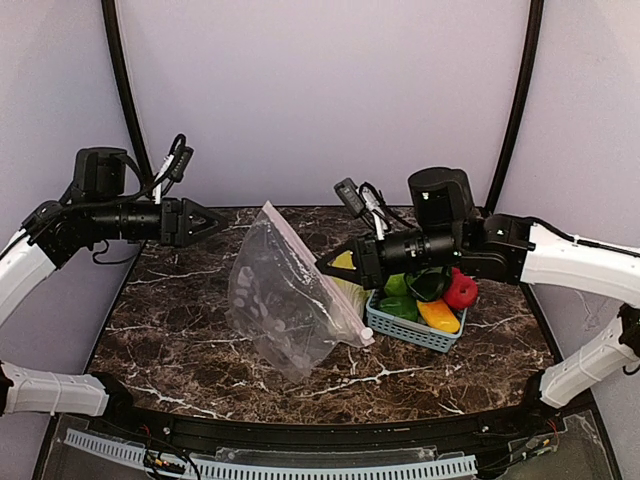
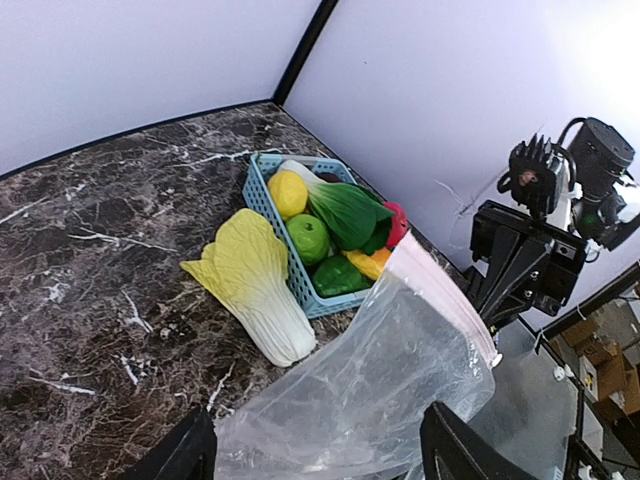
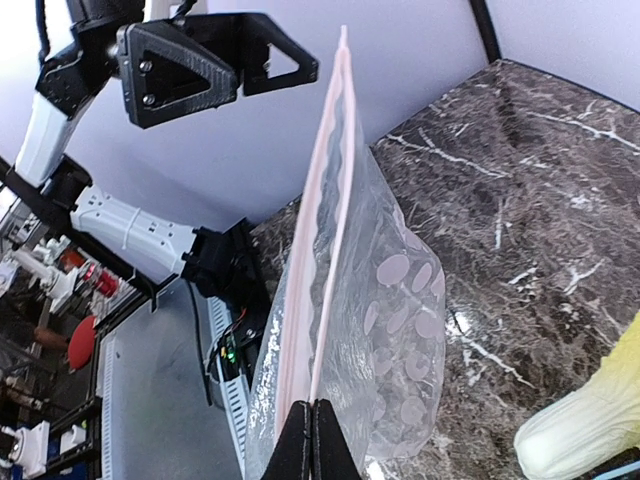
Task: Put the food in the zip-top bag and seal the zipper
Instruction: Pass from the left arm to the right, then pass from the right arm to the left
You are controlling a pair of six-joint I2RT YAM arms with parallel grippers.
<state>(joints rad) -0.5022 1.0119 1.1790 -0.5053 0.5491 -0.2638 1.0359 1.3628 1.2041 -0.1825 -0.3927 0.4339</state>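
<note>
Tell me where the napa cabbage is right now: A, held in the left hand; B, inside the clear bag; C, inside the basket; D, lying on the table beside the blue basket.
D: the napa cabbage lies on the table beside the blue basket, outside the bag.

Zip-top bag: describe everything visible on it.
The zip-top bag is clear, floppy plastic printed with pale dots, with a pinkish zipper along its mouth. It looks empty, hangs mouth-up and slanted, its lower corner above the marble table. The right gripper pinches the zipper edge; the open left gripper is clear of it.
</note>
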